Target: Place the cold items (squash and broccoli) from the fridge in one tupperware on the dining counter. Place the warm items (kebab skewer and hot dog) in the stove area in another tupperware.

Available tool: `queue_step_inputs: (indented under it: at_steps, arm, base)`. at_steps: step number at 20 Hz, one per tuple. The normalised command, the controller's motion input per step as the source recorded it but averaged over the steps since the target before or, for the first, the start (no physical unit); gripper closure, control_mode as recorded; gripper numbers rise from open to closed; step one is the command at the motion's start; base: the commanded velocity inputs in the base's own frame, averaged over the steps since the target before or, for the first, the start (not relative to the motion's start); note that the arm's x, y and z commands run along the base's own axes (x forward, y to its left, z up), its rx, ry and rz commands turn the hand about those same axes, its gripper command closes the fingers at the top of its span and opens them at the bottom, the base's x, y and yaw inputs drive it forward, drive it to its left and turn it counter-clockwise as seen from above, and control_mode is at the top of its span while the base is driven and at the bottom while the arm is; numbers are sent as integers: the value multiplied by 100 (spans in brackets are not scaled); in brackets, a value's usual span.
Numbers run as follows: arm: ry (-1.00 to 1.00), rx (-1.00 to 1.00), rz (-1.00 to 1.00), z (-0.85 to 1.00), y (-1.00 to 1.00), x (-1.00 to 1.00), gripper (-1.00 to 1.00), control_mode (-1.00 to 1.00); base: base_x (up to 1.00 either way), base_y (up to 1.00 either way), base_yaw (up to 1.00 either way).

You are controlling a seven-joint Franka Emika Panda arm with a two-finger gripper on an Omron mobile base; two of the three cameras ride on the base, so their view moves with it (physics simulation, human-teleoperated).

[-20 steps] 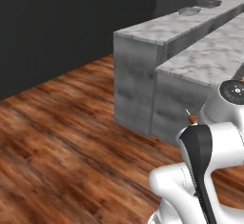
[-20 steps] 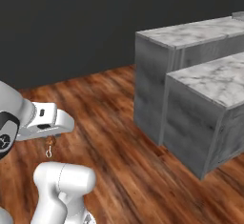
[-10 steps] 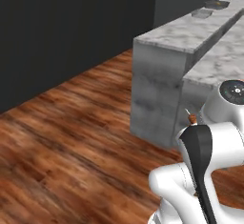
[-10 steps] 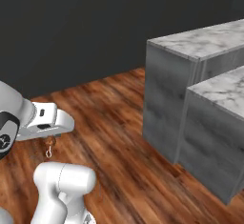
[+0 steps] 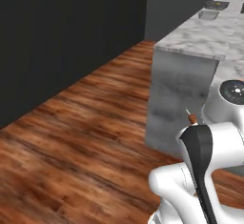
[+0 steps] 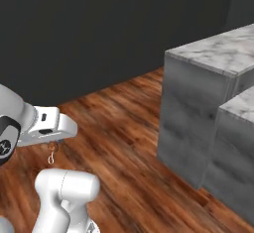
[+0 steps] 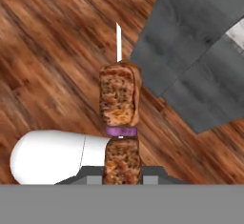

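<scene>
Two-finger claw [image 7: 122,179] closed on browned meat kebab skewer [image 7: 120,105] with purple onion ring; white tip projecting ahead. Probably light, stiff; best gripped mid-meat.

Kitchen: marble counter [image 5: 200,42], wood floor [image 5: 86,142]

Grey marble bench [image 5: 200,42] standing on a brown wooden floor [image 5: 86,137], right of a dark wall. Two shallow dark containers [image 5: 208,14] rest on its far top, near each other.
</scene>
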Motion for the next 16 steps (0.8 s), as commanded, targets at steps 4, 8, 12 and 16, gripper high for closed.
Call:
queue_step_inputs:
  at_steps: [4,8,12,16]
  arm:
    - [0,0,0,0,0,0,100,100]
    - [0,0,0,0,0,0,100,100]
    - [0,0,0,0,0,0,100,100]
    - [0,0,0,0,0,0,100,100]
  base:
    - [100,67,-30]
    - [100,63,-32]
    - [100,64,-34]
    - [100,65,-34]
